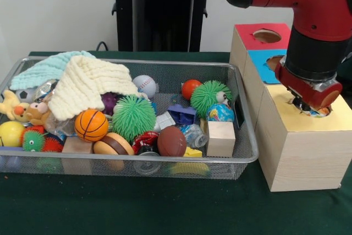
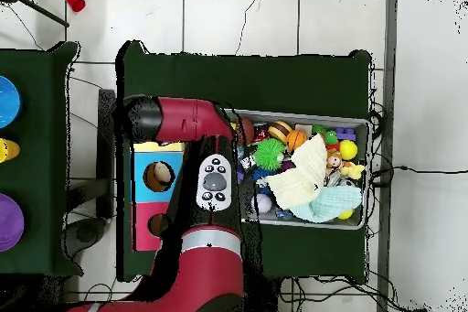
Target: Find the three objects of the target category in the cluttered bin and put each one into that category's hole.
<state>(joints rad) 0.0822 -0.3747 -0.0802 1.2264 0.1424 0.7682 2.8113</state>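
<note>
My gripper (image 1: 309, 107) hangs over the yellow-surround hole (image 1: 324, 111) on top of the largest pale wood box (image 1: 300, 152), at the right of the front view. It is shut on a small white bundle with coloured spots (image 1: 319, 112), which sits at the hole's mouth, partly hidden by the gripper. The wire mesh bin (image 1: 250, 152) lies to the left, full of toys. I cannot pick out other spotted bundles in it for sure. In the overhead view the arm (image 2: 187, 125) covers the gripper and the yellow hole; the bin's rim (image 2: 302, 114) shows to the right.
Blue-surround box (image 1: 261, 67) and red-surround box (image 1: 256, 37) stand behind the yellow one. The bin holds a cream knitted cloth (image 1: 88, 83), a globe ball (image 1: 221, 113), green spiky balls (image 1: 133, 116), a basketball (image 1: 91, 125) and a wood block (image 1: 221, 138).
</note>
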